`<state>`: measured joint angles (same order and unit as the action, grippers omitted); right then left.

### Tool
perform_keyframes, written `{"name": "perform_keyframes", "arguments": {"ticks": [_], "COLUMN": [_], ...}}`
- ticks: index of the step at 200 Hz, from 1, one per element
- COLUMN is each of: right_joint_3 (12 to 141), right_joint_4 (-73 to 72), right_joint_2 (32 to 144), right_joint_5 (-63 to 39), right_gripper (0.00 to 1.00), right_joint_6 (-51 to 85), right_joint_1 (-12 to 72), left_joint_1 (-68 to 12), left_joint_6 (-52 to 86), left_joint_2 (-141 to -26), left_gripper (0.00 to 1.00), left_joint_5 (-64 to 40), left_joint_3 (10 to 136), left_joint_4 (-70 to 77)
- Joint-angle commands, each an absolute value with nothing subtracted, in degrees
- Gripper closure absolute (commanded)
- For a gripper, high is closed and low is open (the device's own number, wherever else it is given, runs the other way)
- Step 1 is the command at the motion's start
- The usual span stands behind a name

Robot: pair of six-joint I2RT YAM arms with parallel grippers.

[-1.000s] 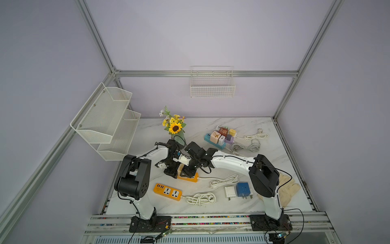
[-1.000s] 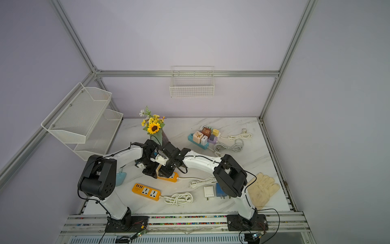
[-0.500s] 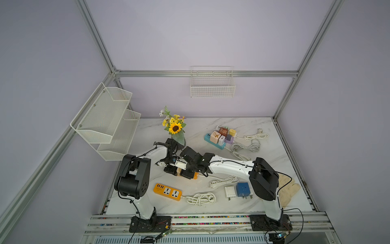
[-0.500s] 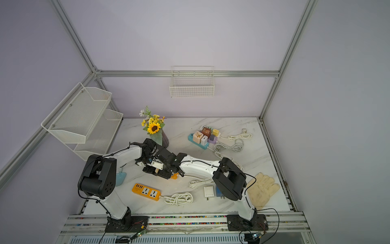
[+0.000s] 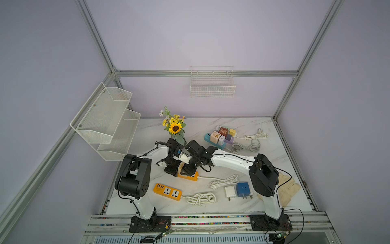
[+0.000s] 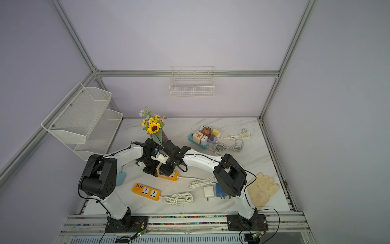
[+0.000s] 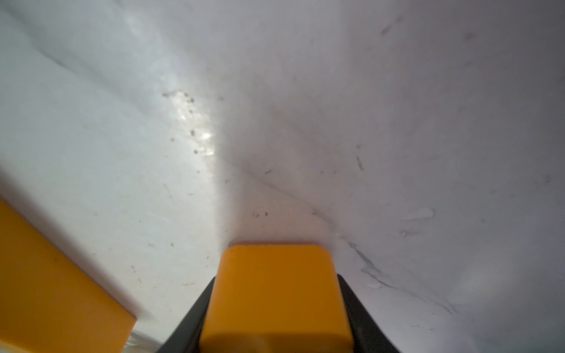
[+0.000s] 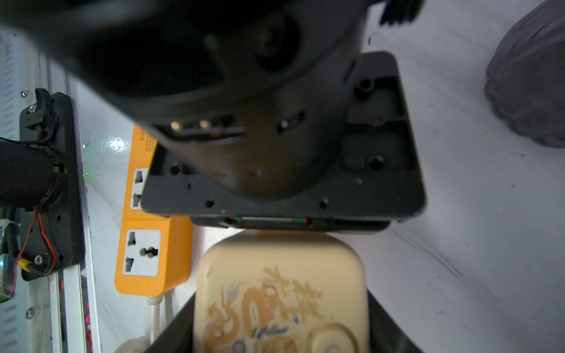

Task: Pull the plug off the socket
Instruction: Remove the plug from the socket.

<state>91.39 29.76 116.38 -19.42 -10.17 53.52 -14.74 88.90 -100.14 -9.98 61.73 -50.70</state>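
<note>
Both arms [image 5: 230,161] stretched inward over the marble surface [image 5: 198,126]; left claw [image 7: 275,282] clenched the orange power strip [image 5: 193,177], right claw [image 8: 281,321] grasped the cream dragon-print plug [image 8: 281,275].

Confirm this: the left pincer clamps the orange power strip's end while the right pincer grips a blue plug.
Wrong on colour: the right wrist view shows the right pincer gripping a cream plug with a gold dragon print. The left pincer does clamp the orange power strip.

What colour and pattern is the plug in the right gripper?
Cream with a golden dragon design; the plug shows best in the right wrist view.
</note>
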Motion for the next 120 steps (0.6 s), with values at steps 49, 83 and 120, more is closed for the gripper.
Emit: {"name": "perform_keyframes", "arguments": {"ticks": [49,83,120], "right_joint_3": [87.7,87.3,92.5], "right_joint_4": [17.1,16.0,20.3], "right_joint_2": [106.0,105.8,107.4], "right_joint_5": [-1.5,-0.6,-15.8], "right_gripper": [0.77,0.76,0.76], "right_joint_6": [-24.4,-26.1,-14.9], "right_joint_1": [60.9,61.6,58.5], "left_joint_1": [-14.9,-14.8,-14.9], "left_joint_6": [87.2,87.1,86.9], "left_joint_2": [-103.0,-103.5,-103.4], "left_gripper": [1.0,1.0,1.0], "left_joint_5": [7.8,7.8,8.1], "left_joint_3": [60.9,61.4,61.7], "left_joint_4": [-47.6,-48.2,-48.2]}}
